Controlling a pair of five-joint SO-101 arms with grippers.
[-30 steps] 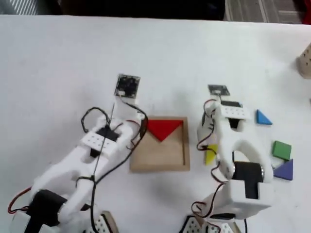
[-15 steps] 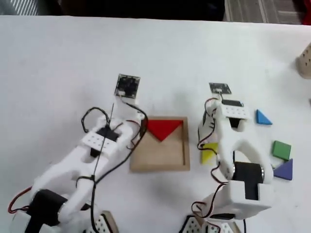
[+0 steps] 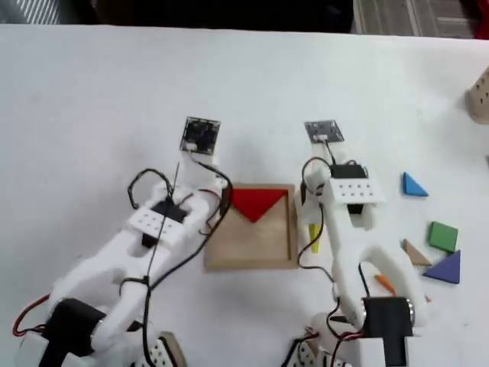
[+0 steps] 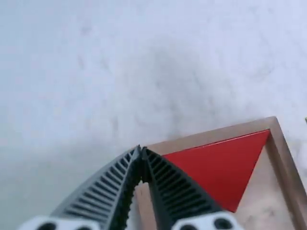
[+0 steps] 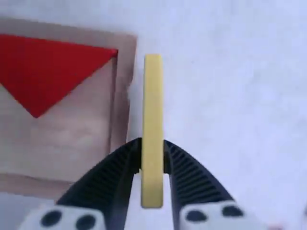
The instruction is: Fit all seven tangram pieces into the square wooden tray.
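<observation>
A: Where is the yellow piece (image 5: pixel 152 96)?
B: The right hand (image 5: pixel 152 158) pinches it tight. It stands on its thin edge just right of the tray (image 5: pixel 72 120), and its long side runs near to far along the tray's right side.
A: Which way next?
B: Left, I think, up and over that side. The red triangle (image 3: pixel 258 203) fills the far part, and the near wood is bare.
A: And the left hand (image 4: pixel 142 155)?
B: Closed on nothing, by the tray's far left corner. The blue triangle (image 3: pixel 413 185) and green square (image 3: pixel 442 236) lie on the tabletop (image 3: pixel 114 92), well to the right.
</observation>
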